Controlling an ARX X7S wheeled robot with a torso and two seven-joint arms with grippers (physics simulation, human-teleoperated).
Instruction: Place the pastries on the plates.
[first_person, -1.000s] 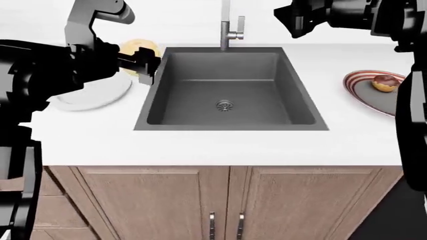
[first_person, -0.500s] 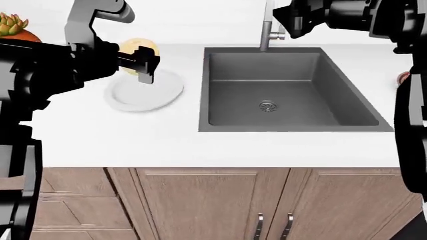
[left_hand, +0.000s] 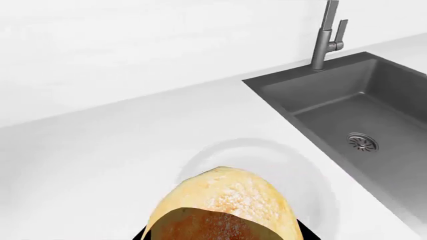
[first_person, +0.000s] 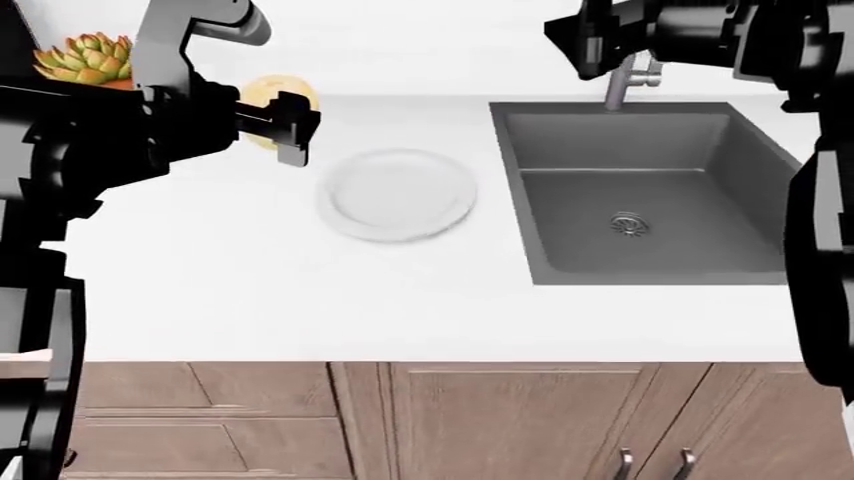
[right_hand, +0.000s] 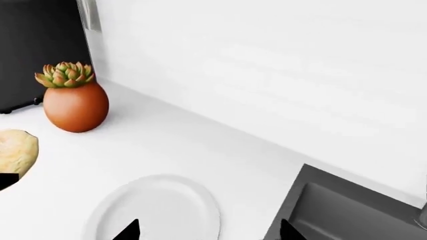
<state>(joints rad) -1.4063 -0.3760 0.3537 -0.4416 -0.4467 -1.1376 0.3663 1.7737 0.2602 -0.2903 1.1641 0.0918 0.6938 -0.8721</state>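
Note:
My left gripper (first_person: 288, 128) is shut on the golden-yellow bun (first_person: 282, 98), held above the counter to the left of the plain white plate (first_person: 396, 194). In the left wrist view the bun (left_hand: 230, 197) fills the near edge, with the plate (left_hand: 267, 152) just beyond it. In the right wrist view the bun (right_hand: 15, 150) and the plate (right_hand: 157, 210) also show. My right gripper (first_person: 587, 45) is raised by the faucet, and in its own view it (right_hand: 208, 232) is open and holds nothing. The striped plate and the darker pastry are out of view.
A dark sink (first_person: 641, 190) with a steel faucet (first_person: 627, 75) lies to the right of the plate. A succulent in an orange pot (first_person: 87, 58) stands at the back left next to a dark appliance (right_hand: 40, 50). Wooden cabinet doors (first_person: 507, 420) run under the counter.
The head view has shifted left. Sink and white plate slid to the right in it, and the striped plate with the darker pastry left the frame. The succulent came in. Both arms keep their pose.

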